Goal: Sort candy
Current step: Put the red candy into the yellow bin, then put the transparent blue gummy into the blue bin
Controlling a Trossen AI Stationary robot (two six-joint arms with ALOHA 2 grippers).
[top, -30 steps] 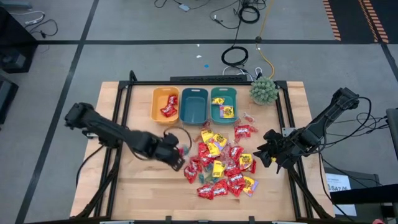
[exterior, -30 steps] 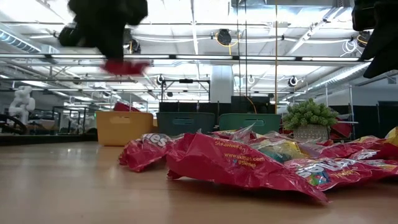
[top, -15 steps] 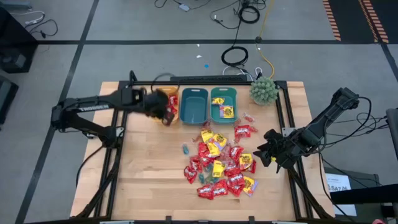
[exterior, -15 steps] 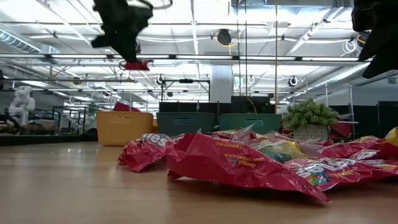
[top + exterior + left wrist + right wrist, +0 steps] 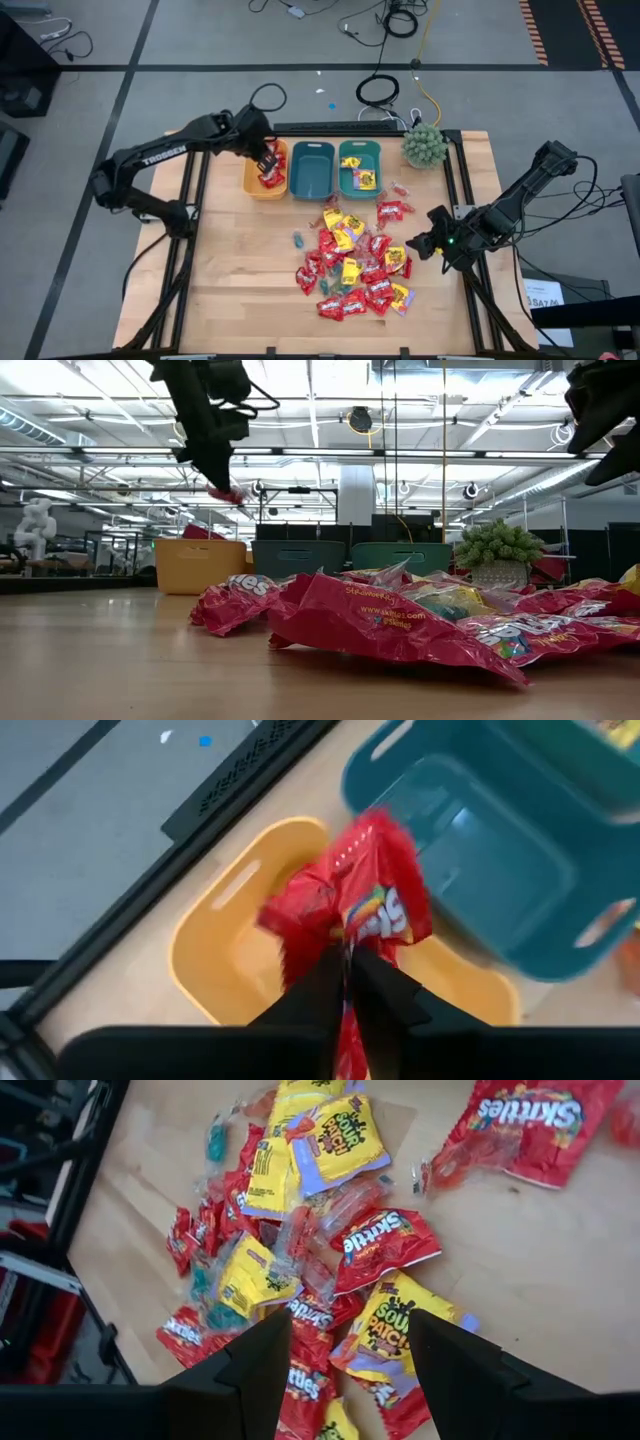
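My left gripper [image 5: 264, 158] hangs over the orange bin [image 5: 252, 172] at the far left of the row of bins, shut on a red candy packet [image 5: 375, 890]. In the low view that packet [image 5: 228, 493] dangles under the gripper, high above the bin. More red candy [image 5: 270, 180] lies inside the orange bin. The loose candy pile [image 5: 355, 260], red and yellow packets and small clear pieces, lies on the table's middle. My right gripper [image 5: 345, 1370] stands open in the air at the pile's right side, touching nothing. My left gripper pinches one end of the red packet [image 5: 347, 982] between its two fingers. The fingers slant downward, coming from the table's left. The rest of the packet sticks out ahead of the fingers, lifted clear, above the orange bin's hollow.
An empty teal bin [image 5: 312, 168] and a second teal bin [image 5: 358, 165] with a yellow packet in it stand right of the orange one. A green spiky plant [image 5: 424, 145] sits at the far right. Bare wood lies left of the pile.
My left gripper has swung from the table's middle, left of the pile, toward the far edge, and now hangs over the orange bin. It rolled about its own line on the way. The red packet went with it, clear of the table. My right gripper has turned slightly in place.
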